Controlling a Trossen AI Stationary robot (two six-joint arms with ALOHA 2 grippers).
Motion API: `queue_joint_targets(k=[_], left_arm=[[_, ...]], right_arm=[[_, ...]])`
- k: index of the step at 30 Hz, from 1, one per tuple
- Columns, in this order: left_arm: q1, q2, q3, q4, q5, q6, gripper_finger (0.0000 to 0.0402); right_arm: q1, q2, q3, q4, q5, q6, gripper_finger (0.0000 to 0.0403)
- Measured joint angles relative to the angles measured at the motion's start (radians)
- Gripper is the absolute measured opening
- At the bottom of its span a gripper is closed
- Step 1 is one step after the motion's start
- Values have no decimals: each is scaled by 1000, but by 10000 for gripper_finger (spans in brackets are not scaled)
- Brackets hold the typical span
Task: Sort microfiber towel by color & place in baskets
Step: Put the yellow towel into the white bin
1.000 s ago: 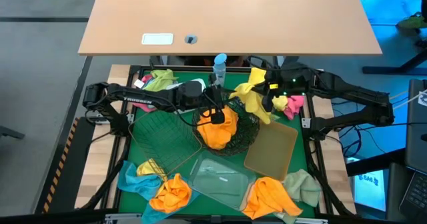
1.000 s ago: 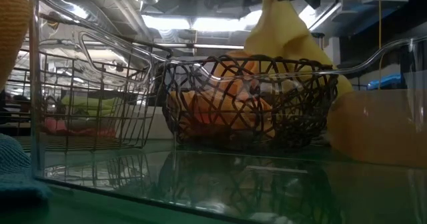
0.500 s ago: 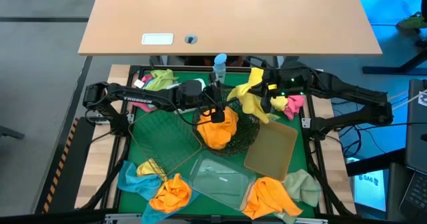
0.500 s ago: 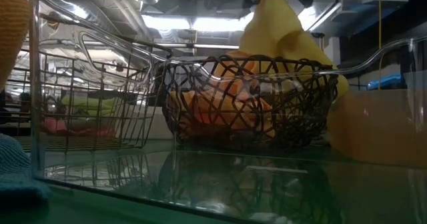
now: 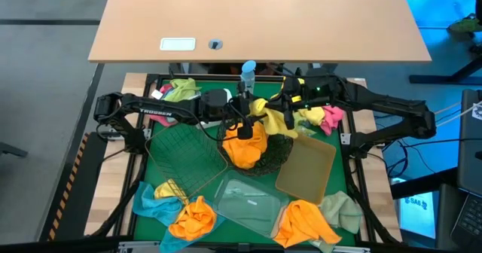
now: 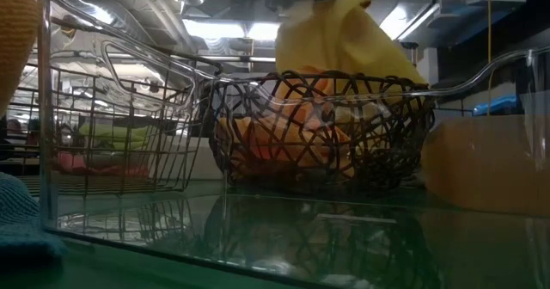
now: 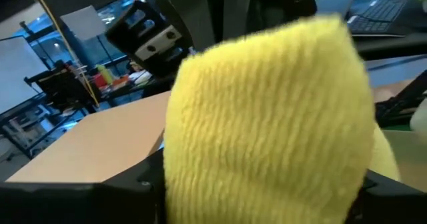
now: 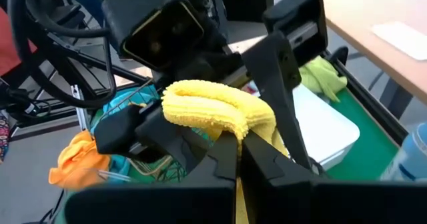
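The right gripper (image 8: 238, 147), clamped tight on a fuzzy yellow microfiber towel (image 5: 273, 114), has swung it from off to the side to directly in front of the left gripper (image 5: 245, 125), which has just spread its fingers wide. The cloth now hangs between those open fingers, above the round black wire bowl (image 6: 322, 130) holding an orange fuzzy towel (image 5: 247, 147). This looks like a handover: the left gripper has yet to close, so the yellow cloth is unsorted.
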Motion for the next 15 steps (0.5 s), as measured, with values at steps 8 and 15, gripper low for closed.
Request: queue_joint_targets(k=[8,15], left_arm=[[0,0,0,-1,-48,0,141],[2,-29,0,-20,-57,0,44]], right_arm=[[-1,-2,0,4,9,1,3],[-1,-2,0,7,-31,20,3]])
